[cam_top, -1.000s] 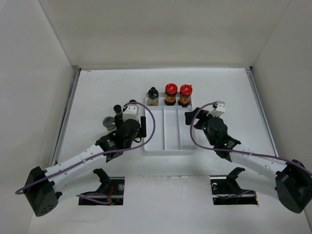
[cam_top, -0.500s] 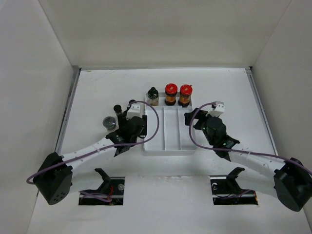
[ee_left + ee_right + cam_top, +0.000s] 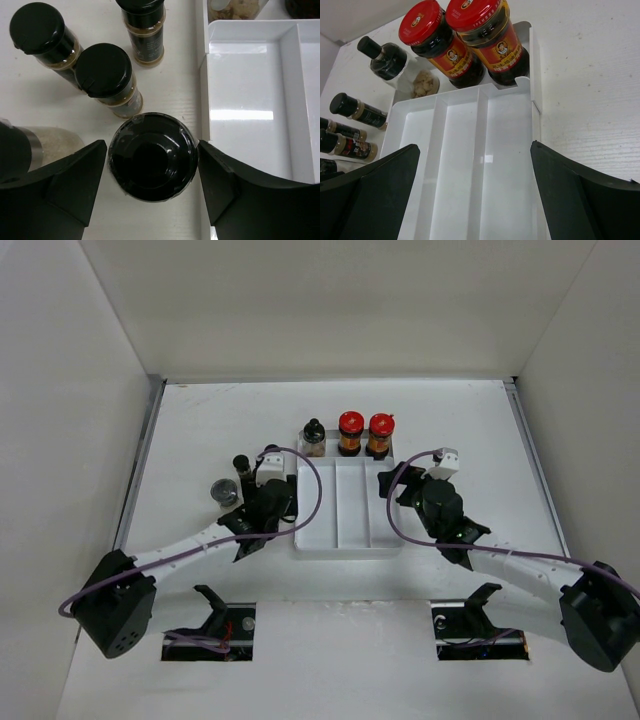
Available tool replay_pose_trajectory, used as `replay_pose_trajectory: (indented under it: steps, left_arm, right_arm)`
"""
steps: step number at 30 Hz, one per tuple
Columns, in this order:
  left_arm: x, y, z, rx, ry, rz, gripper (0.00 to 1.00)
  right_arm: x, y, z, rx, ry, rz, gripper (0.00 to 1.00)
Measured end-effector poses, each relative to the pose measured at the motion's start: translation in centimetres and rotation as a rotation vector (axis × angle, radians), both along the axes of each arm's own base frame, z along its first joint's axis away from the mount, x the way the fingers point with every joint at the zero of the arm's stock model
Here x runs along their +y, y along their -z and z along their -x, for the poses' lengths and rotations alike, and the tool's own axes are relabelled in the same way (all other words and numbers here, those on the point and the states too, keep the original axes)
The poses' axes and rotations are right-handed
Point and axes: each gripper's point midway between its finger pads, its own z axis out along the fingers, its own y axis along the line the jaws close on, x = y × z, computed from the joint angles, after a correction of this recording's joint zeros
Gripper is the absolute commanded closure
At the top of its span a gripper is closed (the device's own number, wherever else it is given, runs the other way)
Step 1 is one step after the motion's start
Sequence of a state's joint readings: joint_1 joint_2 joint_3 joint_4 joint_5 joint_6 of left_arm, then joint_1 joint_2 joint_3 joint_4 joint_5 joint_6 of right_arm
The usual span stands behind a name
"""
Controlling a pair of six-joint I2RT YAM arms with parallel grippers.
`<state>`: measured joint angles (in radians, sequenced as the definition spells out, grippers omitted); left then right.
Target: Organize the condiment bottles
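Note:
My left gripper [image 3: 152, 172] is open, its jaws close on either side of an upright black-capped bottle [image 3: 151, 156] just left of the white tray [image 3: 250, 100]. Three more black-capped bottles [image 3: 105, 70] stand beyond it. A silver-capped clear jar [image 3: 50, 142] is partly hidden behind the left finger. Two red-capped jars [image 3: 445, 50] and a clear black-capped bottle [image 3: 387, 59] stand at the tray's far end. My right gripper [image 3: 475, 200] is open and empty over the tray's long compartments [image 3: 465, 165]. From above, the left gripper [image 3: 265, 495] covers its bottle.
The tray [image 3: 345, 510] lies between the two arms, with three long compartments. The clear bottle at the tray's far end holds pale chunks [image 3: 424, 82]. White walls enclose the table on three sides. The silver-capped jar [image 3: 224, 492] stands left of my left gripper.
My left gripper has moved down beside the tray's edge. The right arm has barely moved.

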<state>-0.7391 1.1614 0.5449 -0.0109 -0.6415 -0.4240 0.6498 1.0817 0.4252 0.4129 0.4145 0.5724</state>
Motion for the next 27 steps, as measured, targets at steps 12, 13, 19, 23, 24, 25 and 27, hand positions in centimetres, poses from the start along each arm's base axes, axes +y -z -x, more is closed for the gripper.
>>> replay_pose_trajectory:
  steps: [12, 13, 19, 23, 24, 25, 27]
  left_arm:
    - [-0.4, -1.0, 0.3, -0.023, 0.036, -0.047, 0.61]
    - [-0.5, -1.7, 0.4, -0.037, 0.043, -0.046, 0.61]
    - [-3.8, -9.5, -0.7, -0.183, 0.088, 0.064, 0.61]
    - [-7.5, -12.2, -2.4, -0.235, 0.137, 0.138, 0.61]
    - [-8.7, -12.2, -2.8, -0.233, 0.155, 0.145, 0.61]
    - [-9.8, -11.8, -3.2, -0.226, 0.174, 0.146, 0.61]
    - [-11.9, -10.6, -4.1, -0.205, 0.206, 0.140, 0.61]
  right_arm:
    - [0.1, -0.1, 0.0, -0.002, -0.002, -0.001, 0.00]
    - [0.1, -0.2, 0.1, -0.004, -0.004, -0.002, 0.00]
    - [0.1, -1.5, 0.3, -0.036, -0.005, -0.027, 0.00]
    - [0.0, -2.1, 0.3, -0.051, -0.005, -0.039, 0.00]
    - [0.0, -2.3, 0.4, -0.054, -0.005, -0.041, 0.00]
    - [-0.1, -2.4, 0.4, -0.058, -0.003, -0.044, 0.00]
    - [-0.3, -2.7, 0.5, -0.066, 0.002, -0.049, 0.00]
